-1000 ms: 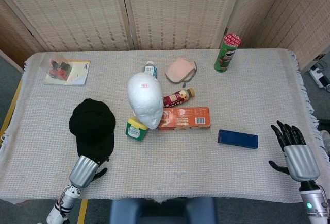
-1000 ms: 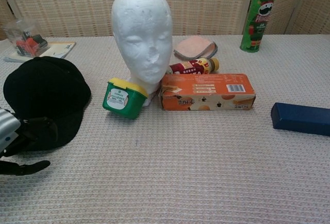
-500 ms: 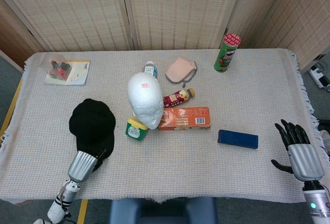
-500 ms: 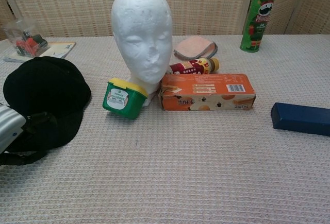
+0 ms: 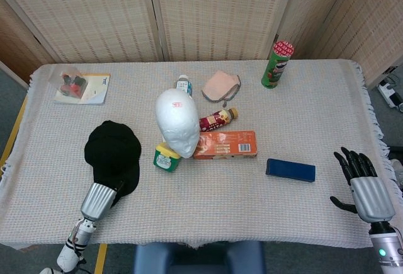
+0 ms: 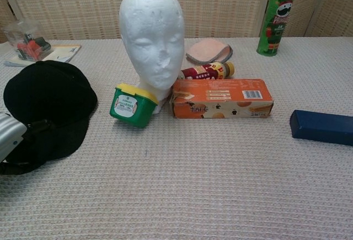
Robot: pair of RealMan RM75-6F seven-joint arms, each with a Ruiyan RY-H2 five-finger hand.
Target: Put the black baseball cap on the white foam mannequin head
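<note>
Nearest: left hand (image 5: 99,200) over the brim of one black cap (image 5: 113,150), grip impossible to tell; right hand (image 5: 365,189) spread, holding nothing. Beyond: one blue box (image 5: 290,170), one orange carton (image 5: 225,144), one foam head (image 5: 177,123), upright mid-table. Farthest: one green can (image 5: 277,65).

- The cap (image 5: 113,152) lay on the table (image 5: 252,192), left of the mannequin head (image 5: 177,123).
- A tub (image 5: 165,158) sat touching the head's front-left.
- A box (image 5: 225,145) lay just right of the head, a bottle (image 5: 218,119) behind it.
- A case (image 5: 289,170) lay further right, well apart.
</note>
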